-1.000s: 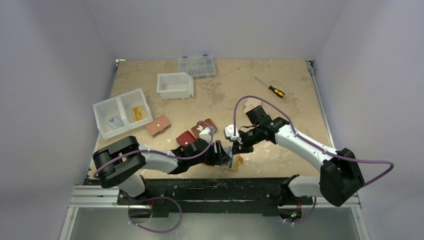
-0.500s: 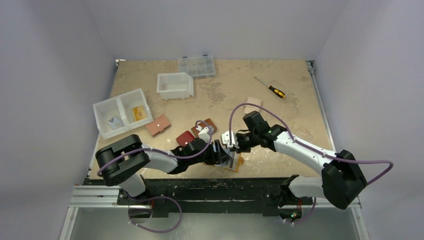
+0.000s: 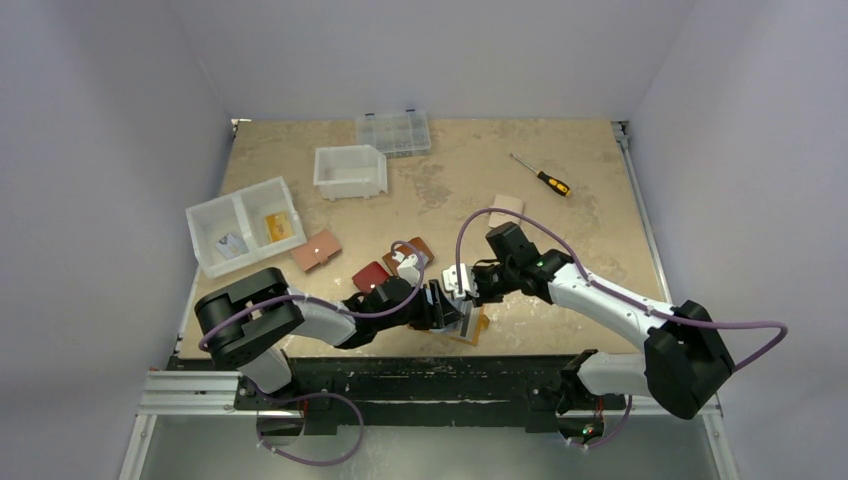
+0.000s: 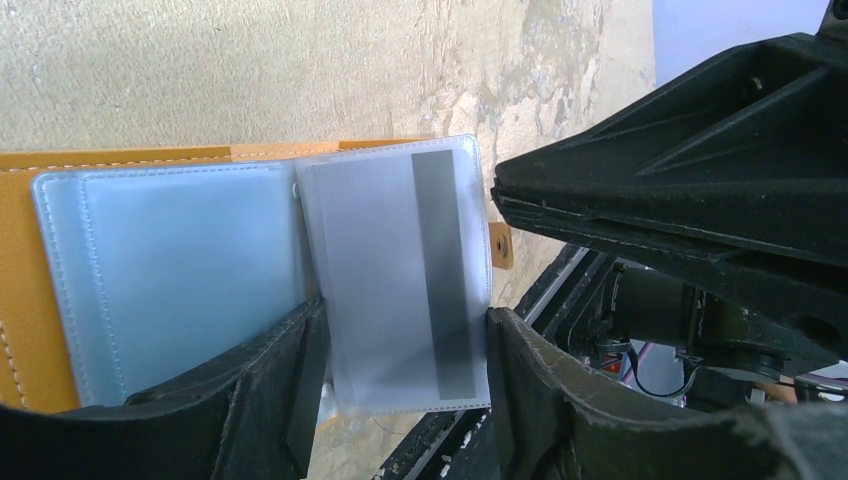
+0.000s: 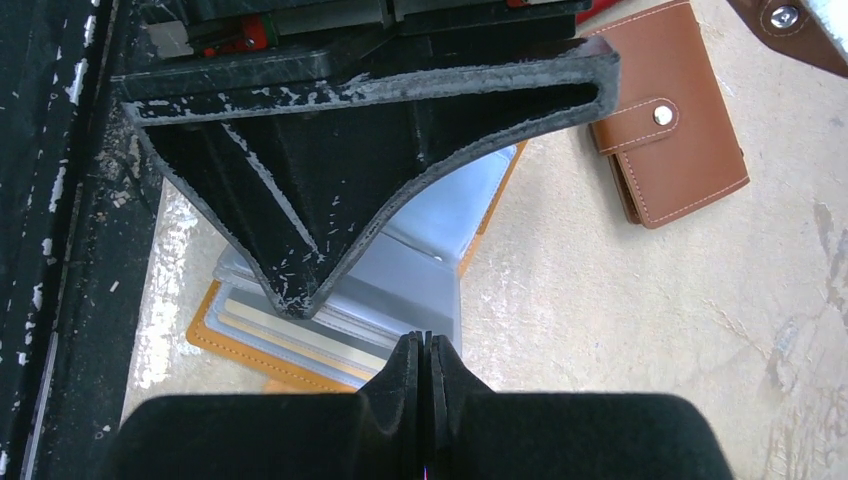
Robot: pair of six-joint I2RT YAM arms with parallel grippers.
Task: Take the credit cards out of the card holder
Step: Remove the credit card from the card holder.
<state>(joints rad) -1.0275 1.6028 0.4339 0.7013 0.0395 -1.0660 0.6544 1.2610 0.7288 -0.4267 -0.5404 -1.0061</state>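
Card holder (image 3: 470, 326) is lying open at the near edge of the bench (image 3: 560, 210), right against the black rail (image 5: 60, 200), with both arms crowding over it. Left gripper (image 4: 405, 315) is standing with jaws apart across a clear sleeve (image 4: 370, 300), both pads touching its long edges. This looks like a clamp meant to keep the flap lifted and steady. A striped card (image 4: 440, 260) is sitting inside that sleeve and a bluish sleeve (image 4: 180, 280) is lying flat beside it. More credit cards (image 5: 290, 350) are showing as layered edges in the pockets underneath.

Right gripper (image 5: 425, 342) is hanging just beside the sleeve's open edge with jaws pressed together. I cannot tell whether a thin card edge is pinched between them. My guess is that it is lining up to draw the striped card out sideways.

Room is tight. The two grippers are almost touching and the rail is blocking any pull toward the arms. A brown wallet (image 5: 670, 150) and a dark red wallet (image 3: 371, 274) are sitting near on the far side. Bare bench to the right is offering the freest path for a card coming out.
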